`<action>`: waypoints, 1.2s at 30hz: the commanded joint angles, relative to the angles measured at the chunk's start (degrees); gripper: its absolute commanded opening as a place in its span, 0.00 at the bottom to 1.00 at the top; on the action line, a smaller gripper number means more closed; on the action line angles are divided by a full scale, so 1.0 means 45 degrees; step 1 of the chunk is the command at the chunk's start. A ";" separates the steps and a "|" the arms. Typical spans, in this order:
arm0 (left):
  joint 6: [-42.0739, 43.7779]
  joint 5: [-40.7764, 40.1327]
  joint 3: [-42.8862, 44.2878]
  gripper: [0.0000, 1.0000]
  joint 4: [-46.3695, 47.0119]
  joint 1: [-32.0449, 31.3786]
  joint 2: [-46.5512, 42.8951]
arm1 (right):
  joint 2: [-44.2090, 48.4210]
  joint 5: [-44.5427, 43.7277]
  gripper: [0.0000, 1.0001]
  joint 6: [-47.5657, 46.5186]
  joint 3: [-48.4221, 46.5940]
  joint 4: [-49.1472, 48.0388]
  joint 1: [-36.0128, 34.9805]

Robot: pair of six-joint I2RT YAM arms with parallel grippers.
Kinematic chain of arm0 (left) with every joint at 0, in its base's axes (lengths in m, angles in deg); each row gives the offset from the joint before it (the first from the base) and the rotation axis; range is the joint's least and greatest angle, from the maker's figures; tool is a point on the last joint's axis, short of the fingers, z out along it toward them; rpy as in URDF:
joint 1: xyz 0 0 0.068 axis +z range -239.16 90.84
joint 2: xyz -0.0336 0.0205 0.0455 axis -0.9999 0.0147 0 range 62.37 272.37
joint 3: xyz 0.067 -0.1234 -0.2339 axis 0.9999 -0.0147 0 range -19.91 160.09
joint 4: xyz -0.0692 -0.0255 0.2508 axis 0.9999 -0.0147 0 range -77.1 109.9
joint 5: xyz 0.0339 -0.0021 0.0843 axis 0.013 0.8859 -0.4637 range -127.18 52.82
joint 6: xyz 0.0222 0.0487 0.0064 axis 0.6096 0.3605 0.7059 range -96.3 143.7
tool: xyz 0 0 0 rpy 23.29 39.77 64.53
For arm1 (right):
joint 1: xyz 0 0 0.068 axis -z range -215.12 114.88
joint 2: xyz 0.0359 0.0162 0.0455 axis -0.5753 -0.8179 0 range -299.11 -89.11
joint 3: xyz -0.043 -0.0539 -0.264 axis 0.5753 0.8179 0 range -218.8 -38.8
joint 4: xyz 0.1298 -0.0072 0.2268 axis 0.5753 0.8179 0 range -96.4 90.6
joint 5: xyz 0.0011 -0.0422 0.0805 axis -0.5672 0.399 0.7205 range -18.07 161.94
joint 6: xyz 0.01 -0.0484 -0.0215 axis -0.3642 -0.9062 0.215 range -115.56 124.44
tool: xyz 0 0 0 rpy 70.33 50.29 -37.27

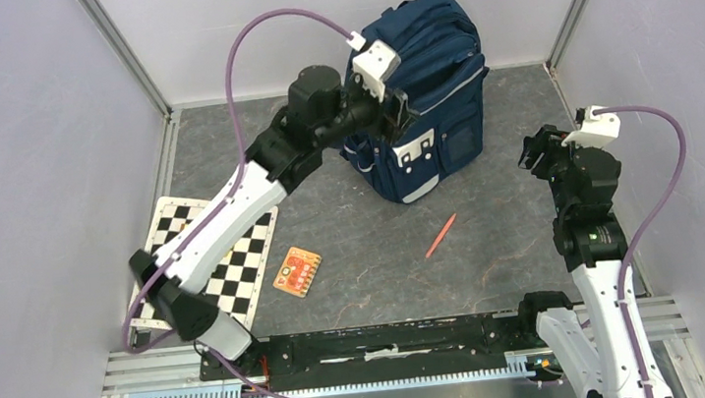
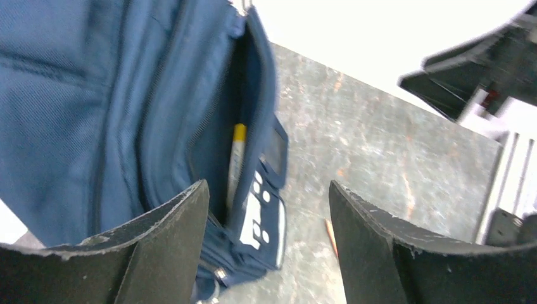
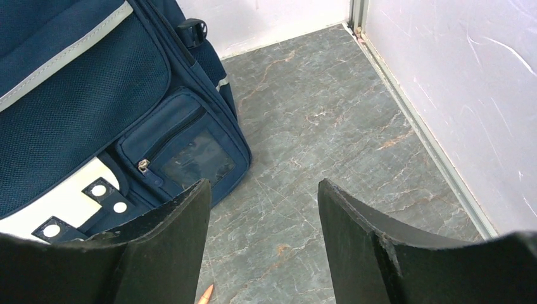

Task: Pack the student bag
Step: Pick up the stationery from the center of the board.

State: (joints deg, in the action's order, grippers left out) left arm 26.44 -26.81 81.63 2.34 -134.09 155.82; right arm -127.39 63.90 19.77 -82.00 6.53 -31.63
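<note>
Hovering at an open pocket [image 2: 256,95] of the student bag [image 1: 421,93], the left hand [image 2: 269,190] has its fingers spread wide with nothing between them. A yellow-tipped pen [image 2: 236,158] is lodged inside the pocket. The navy bag stands upright at the far middle of the tabletop [image 1: 375,266], close to the back wall, with its front pockets facing the arms.

The risk here looks to be the pocket's soft edge. A finger catching the fabric on the way out could tug the flap, rock the bag or drag the pen back out. The pen's tip sits near the opening, so it may not be fully seated.

A red pencil [image 1: 440,235], an orange card [image 1: 297,270] and a chequered board [image 1: 227,262] lie unpacked nearer the bases.

The left arm reaches far forward from its near-left base, its wrist held nearly level at the bag's upper left side. The right arm stands folded and upright at the right. The right hand [image 3: 263,187] is also wide and empty, angled toward the bag's lower right corner but apart from it.
</note>
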 commanded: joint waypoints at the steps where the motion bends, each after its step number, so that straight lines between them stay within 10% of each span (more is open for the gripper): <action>1: -0.0869 -0.0807 -0.2039 0.75 -0.0052 -0.1152 -0.2237 | 0.0187 0.0111 0.68 0.0186 0.0094 -0.0595 0.0026; 11: -0.0995 -0.2876 -0.7094 0.72 0.0158 -0.3144 -0.2822 | 0.0471 0.0482 0.68 0.0212 0.0206 -0.0179 0.0026; 36: -0.2602 -0.2233 -0.4770 0.55 0.0032 -0.4532 0.4721 | 0.2248 -0.0362 0.69 0.0290 0.0352 0.1636 0.0031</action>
State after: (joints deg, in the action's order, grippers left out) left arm 17.28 -35.53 56.97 3.41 -154.63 176.10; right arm -117.71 63.71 21.87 -79.82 14.12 -31.63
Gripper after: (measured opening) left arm 0.561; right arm 0.685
